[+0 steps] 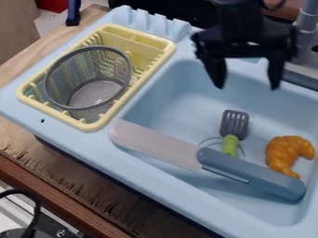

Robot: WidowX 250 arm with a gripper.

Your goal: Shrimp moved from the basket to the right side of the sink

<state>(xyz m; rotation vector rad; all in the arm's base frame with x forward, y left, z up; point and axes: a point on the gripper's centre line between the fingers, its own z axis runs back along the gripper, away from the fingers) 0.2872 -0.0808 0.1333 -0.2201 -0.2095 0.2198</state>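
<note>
Well, the toy shrimp (286, 154): curled up orange in the sink (180, 104), over on the right as the camera sees it, and that looks like the very place the task asks for!
End effector (246, 87): up above the back half of the basin, its two fingers spread wide and pointing down, nothing between them.
Handling: light by the look of it, probably moulded plastic or rubber, so firm with perhaps a little give; hardly fragile, but a smooth skin could slip or roll under an off-centre squeeze.
Where to hold: the thick body just behind the bend, fingers square across it; the slimmer ends would likely let it swivel.
Knife (208, 159): slanting across the front edge, pale blade on the rim, blue handle close by the shrimp's lower end; whether they touch, I can't tell. Any regrasp should mind that handle.
Spatula (234, 130): slotted grey head to the shrimp's left, green handle running down to the knife.
Mesh basket (88, 76): tilted in the yellow dish rack (169, 48), left of the basin.
Progress: finished, I'd judge; best call now, leave the shrimp alone and lift away.
</note>
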